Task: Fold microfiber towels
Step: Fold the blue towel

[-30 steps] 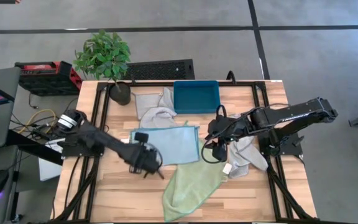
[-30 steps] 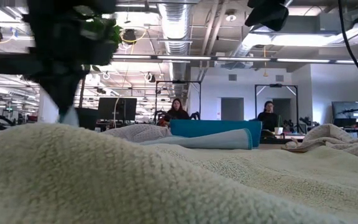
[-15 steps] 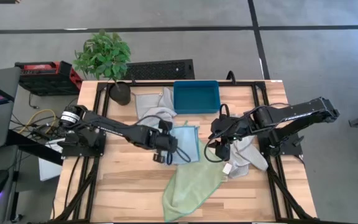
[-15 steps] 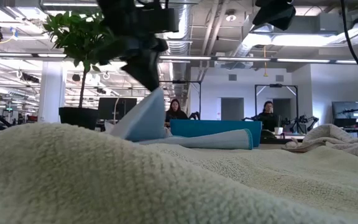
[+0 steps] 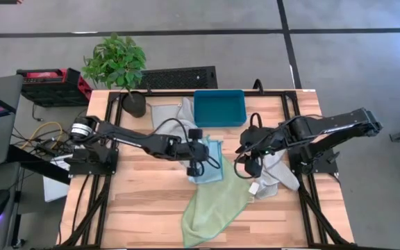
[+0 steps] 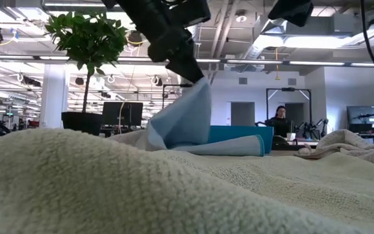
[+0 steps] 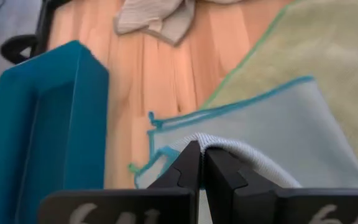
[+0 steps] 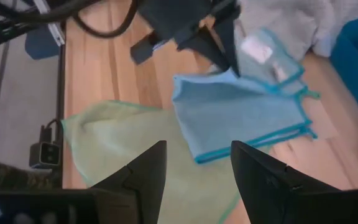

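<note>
From above, the left gripper (image 5: 198, 154) reaches to the table's middle, fingers clamped on an edge of the light blue towel (image 5: 212, 165), which is doubled over beside the teal bin (image 5: 219, 107); the light green towel (image 5: 214, 206) lies nearer the front edge; the right gripper (image 5: 250, 149) hovers just beside them, fingers apart; at table height, the blue cloth (image 6: 184, 120) hangs peaked from the closed fingers; the left wrist shows its fingers (image 7: 190, 169) pinched together on the fold; the right wrist shows its spread fingers (image 8: 140, 174) above both towels.
</note>
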Tool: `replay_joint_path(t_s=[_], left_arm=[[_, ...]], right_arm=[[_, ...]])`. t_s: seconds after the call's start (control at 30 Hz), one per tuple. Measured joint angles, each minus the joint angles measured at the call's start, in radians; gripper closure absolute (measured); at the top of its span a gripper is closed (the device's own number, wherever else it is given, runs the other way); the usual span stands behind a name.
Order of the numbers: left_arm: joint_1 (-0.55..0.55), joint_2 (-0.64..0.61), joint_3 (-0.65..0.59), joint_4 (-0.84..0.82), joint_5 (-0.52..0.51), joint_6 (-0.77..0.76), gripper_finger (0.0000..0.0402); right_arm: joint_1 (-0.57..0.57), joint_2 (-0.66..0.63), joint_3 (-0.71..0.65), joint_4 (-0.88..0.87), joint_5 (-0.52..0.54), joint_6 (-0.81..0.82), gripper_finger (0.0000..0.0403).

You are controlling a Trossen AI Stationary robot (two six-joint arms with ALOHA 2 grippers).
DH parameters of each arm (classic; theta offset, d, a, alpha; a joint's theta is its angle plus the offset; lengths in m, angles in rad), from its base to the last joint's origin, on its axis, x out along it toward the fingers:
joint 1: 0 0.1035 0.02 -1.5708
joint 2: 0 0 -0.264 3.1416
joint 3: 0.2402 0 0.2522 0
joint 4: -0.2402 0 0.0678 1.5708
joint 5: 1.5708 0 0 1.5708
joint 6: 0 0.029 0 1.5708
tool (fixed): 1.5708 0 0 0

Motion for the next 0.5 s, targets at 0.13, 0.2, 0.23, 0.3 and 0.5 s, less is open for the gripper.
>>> replay_joint_path(t_s=[0.13, 0.2, 0.23, 0.3, 0.5], left_arm=[[0.001, 0.053, 0.004, 0.062, -0.003, 0.014, 0.0401], [0.002, 0.073, 0.023, 0.064, -0.003, 0.013, 0.0401], [0.001, 0.077, 0.031, 0.064, 0.002, 0.013, 0.0402], [-0.002, 0.077, 0.045, 0.066, 0.012, 0.020, 0.0401], [-0.003, 0.077, 0.046, 0.076, 0.042, -0.036, 0.0395]], right_arm=[[0.002, -0.013, -0.001, 0.000, 0.030, 0.001, 0.0200], [0.002, -0.019, 0.000, 0.003, 0.032, 0.000, 0.0200], [0.002, -0.021, 0.000, 0.001, 0.032, 0.000, 0.0200], [0.002, -0.023, 0.000, 0.002, 0.032, 0.000, 0.0200], [0.002, -0.026, 0.000, 0.000, 0.032, -0.002, 0.0200]])
